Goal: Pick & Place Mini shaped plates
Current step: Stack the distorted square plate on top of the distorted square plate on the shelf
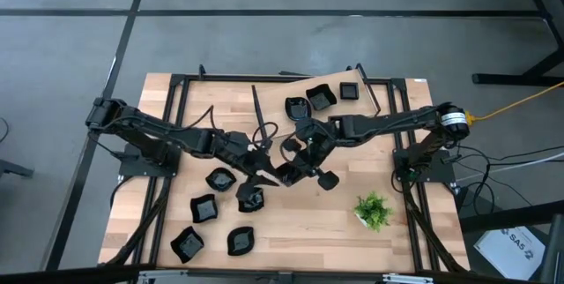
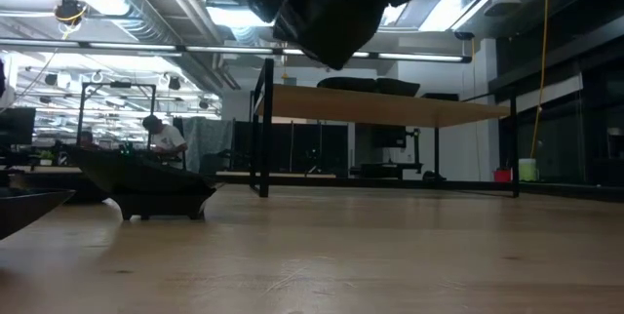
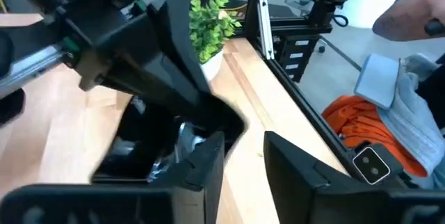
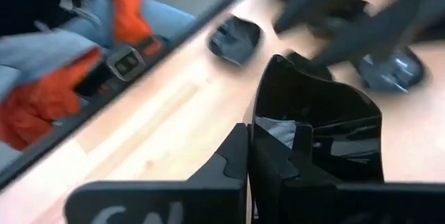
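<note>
Several glossy black mini shaped plates lie on the wooden table: a cluster near the left front (image 1: 204, 207) and three at the far edge (image 1: 321, 99). My right gripper (image 1: 298, 168) hovers over mid-table, shut on one black plate (image 4: 327, 113). My left gripper (image 1: 264, 173) sits right beside it, fingers open (image 3: 243, 158). In the left wrist view the held plate (image 3: 160, 140) hangs just past one of the left fingers (image 3: 208, 165); whether they touch, I cannot tell. In the low view my right gripper is a dark mass (image 2: 322, 12) above the table. My right gripper pinches the black plate by its rim wall (image 4: 259, 137), one finger inside the dish and one outside. The plate is lifted clear of the table and tipped up on edge, its hollow facing sideways.
A small green potted plant (image 1: 374, 209) stands at the right front. A plate (image 2: 146, 192) rests on its feet on the table in the low view. Black frame rails (image 1: 176, 99) border the table. A person in orange and grey cloth (image 3: 389, 126) is beyond the edge. Bare wood lies at front centre.
</note>
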